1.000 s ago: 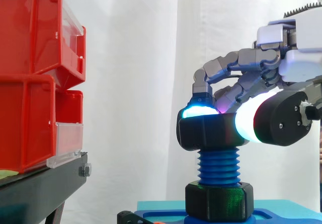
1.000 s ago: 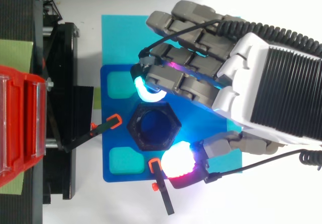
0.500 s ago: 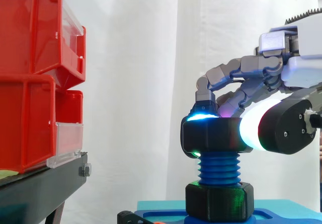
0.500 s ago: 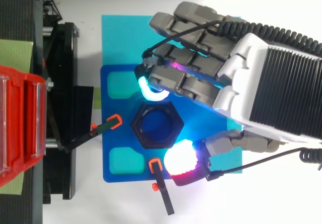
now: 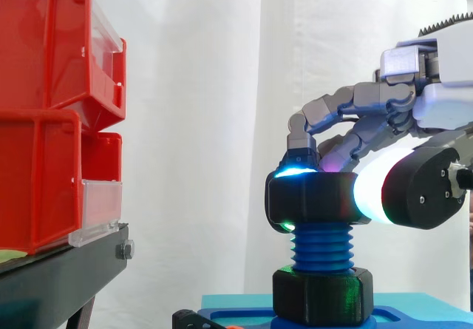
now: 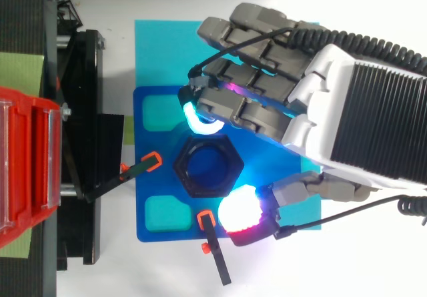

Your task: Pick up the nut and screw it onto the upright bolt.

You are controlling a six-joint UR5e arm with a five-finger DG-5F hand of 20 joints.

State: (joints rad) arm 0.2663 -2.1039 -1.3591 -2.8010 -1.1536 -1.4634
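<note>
white curtain (image 5: 207, 122); bolt (image 5: 321, 249) top inside nut (image 5: 310, 199)

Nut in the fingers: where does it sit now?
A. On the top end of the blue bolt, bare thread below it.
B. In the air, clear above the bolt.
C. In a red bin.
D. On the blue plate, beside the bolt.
A: in the side view the nut, pinched by the fingers, sits on the top end of the bolt, with bare thread under it.

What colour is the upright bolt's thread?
The bolt is blue, best seen in the side view, below the black nut.
</note>
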